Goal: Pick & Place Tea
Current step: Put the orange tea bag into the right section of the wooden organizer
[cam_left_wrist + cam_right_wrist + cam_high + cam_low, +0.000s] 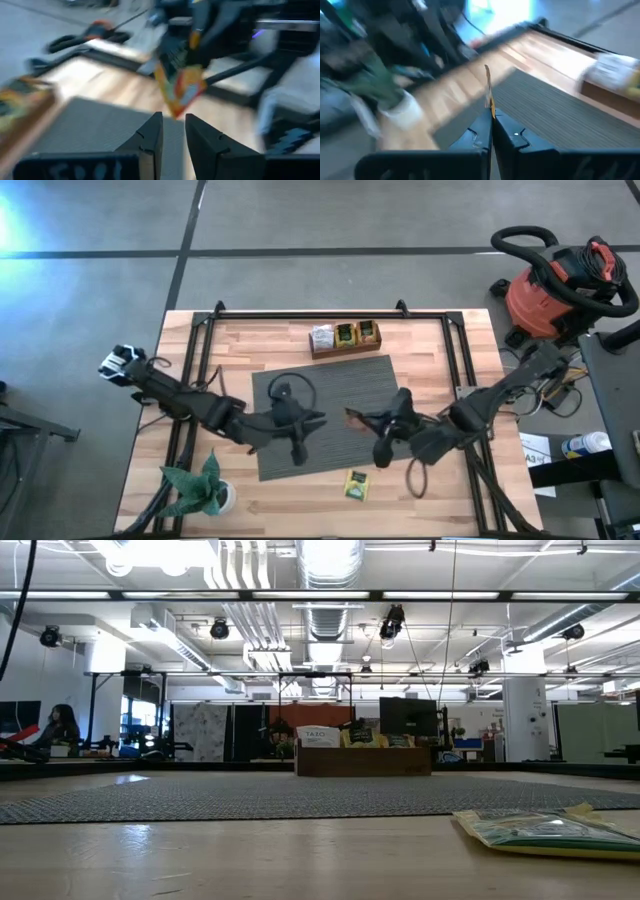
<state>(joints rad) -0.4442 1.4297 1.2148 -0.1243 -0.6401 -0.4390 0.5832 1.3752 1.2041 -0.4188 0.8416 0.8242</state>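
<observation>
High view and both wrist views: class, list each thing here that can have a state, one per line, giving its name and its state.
Left gripper: above the grey mat, jaws parted, holding nothing.
Right gripper: above the mat, jaws shut on an orange-red tea packet, which is lifted clear.
Green tea packet: lying flat on the wooden table, off the mat.
Wooden box: open-topped, packets standing inside.
Potted plant: upright at the table's corner.

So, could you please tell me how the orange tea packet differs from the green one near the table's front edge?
The orange tea packet is pinched in the right claw and stands on edge above the grey mat; the green tea packet lies flat on the bare wood of the table, off the mat, with nothing touching it. Their printing differs, orange-red versus green and yellow. Both are small flat square packets.
</observation>
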